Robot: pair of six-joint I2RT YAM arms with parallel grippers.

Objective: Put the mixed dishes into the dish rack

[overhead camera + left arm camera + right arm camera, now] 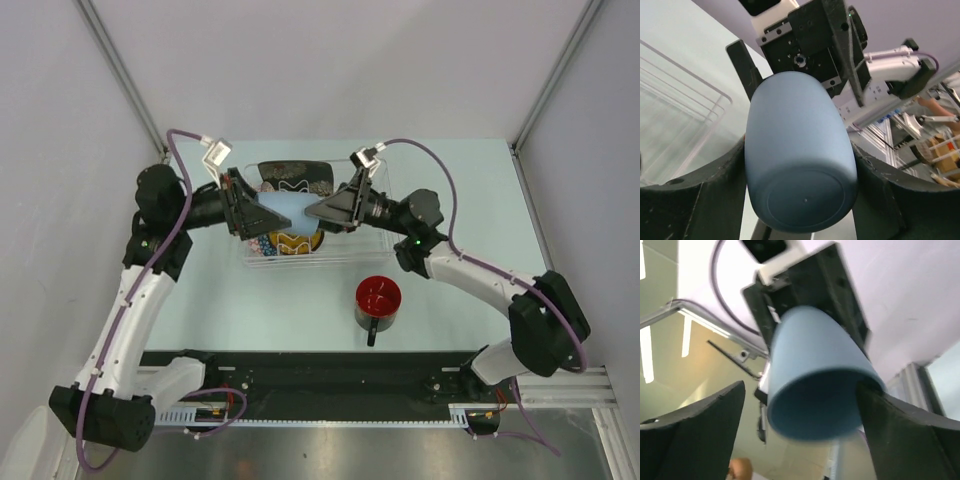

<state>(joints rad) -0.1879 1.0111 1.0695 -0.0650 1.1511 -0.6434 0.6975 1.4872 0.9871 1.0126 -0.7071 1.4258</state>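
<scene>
Both arms meet over the dish rack [340, 262] at the far middle of the desk, and a light-blue cup [283, 210] hangs in the air between them. The left tool [252, 215] is clenched on it, fingers pressing both flanks near the base. The right tool [320, 210] is spread wide around the mouth end: one finger sits at the rim and the other stands apart, so there's no grip there. Here's the key: the cup lies on its side, long axis running left to right, base facing the left wrist, mouth facing the right. It looks like a handover, and the right tool is opening to let go. The red mug [378, 297] waits toward the desk's front edge.
</scene>
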